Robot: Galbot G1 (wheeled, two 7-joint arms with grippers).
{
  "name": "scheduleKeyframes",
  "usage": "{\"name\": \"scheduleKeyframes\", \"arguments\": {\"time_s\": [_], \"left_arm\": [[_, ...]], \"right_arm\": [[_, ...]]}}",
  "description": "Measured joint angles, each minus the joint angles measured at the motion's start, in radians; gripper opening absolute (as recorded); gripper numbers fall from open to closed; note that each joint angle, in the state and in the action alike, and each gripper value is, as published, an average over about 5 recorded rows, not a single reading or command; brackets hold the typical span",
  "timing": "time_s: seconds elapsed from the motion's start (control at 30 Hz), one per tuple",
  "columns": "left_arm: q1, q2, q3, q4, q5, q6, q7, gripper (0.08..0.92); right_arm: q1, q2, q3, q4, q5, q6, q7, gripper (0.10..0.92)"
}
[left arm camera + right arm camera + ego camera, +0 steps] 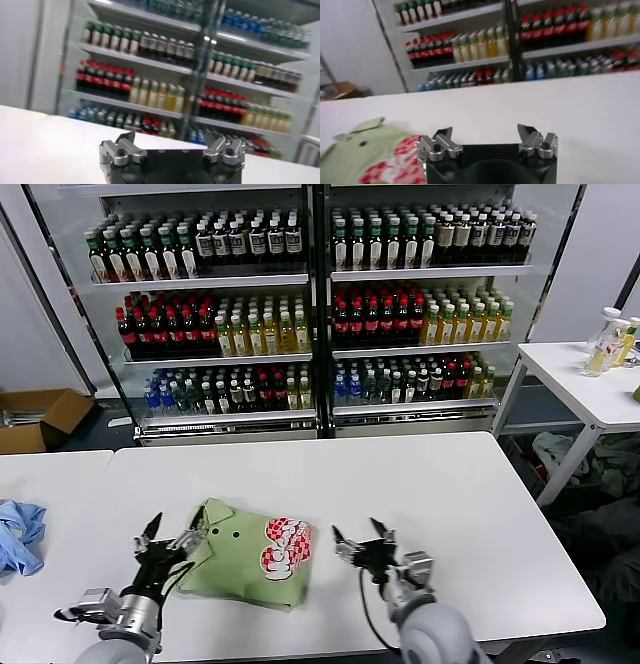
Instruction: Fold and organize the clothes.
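1. While both arms are held well above the near side of the bench [480,514], the shirt [245,556] lies between them, already folded into a compact, roughly square packet with its collar toward the robot's left and the red-and-white print on the side toward the robot's right.
2. Its left gripper [160,546] is at the collar side; from the head view its fingertips overlap the shirt's left edge, but they are well above it. Its jaws are spread wide and hold nothing, as the left wrist view also shows [172,150].
3. Its right gripper [362,550] is just beside the printed edge, apart from the cloth with bare bench showing between them. Its jaws are spread too and empty; in the right wrist view [487,144] the shirt [367,155] sits off to one side, not between the fingers.
4. The packet's slightly longer side seems to run left to right, across the line between the two grippers, so each arm faces one short edge.
5. My judgement: the left arm would have to come down to reach the collar, while the right arm would have to come down and move toward the robot's left to reach the print side.
6. A smaller blue cloth [20,534] lies well apart, at the far left of the bench.
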State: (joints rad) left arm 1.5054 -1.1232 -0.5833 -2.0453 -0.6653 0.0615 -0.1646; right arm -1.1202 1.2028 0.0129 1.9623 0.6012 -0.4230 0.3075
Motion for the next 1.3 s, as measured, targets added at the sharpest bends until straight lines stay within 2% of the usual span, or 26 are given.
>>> {"name": "scheduleKeyframes", "arguments": {"time_s": [0.4, 0.5, 0.93, 1.2, 1.3], "left_arm": [[0.020, 0.002, -0.078, 0.023, -0.006, -0.027, -0.023, 0.823], [0.023, 0.002, -0.086, 0.027, -0.008, -0.031, -0.023, 0.823], [0.031, 0.002, -0.099, 0.035, -0.014, -0.034, -0.019, 0.823], [0.038, 0.002, -0.101, 0.034, -0.016, -0.033, -0.010, 0.823], [0.039, 0.001, -0.100, 0.032, -0.016, -0.032, -0.007, 0.823]], "right_arm": [[0.147, 0.127, -0.173, -0.176, 0.035, -0.011, 0.105, 0.803], [0.171, 0.146, -0.193, -0.208, 0.045, -0.013, 0.128, 0.738], [0.260, 0.181, -0.226, -0.312, 0.089, -0.026, 0.192, 0.358], [0.312, 0.162, -0.226, -0.363, 0.060, -0.040, 0.154, 0.150], [0.338, 0.148, -0.217, -0.389, 0.036, -0.042, 0.123, 0.114]]}}
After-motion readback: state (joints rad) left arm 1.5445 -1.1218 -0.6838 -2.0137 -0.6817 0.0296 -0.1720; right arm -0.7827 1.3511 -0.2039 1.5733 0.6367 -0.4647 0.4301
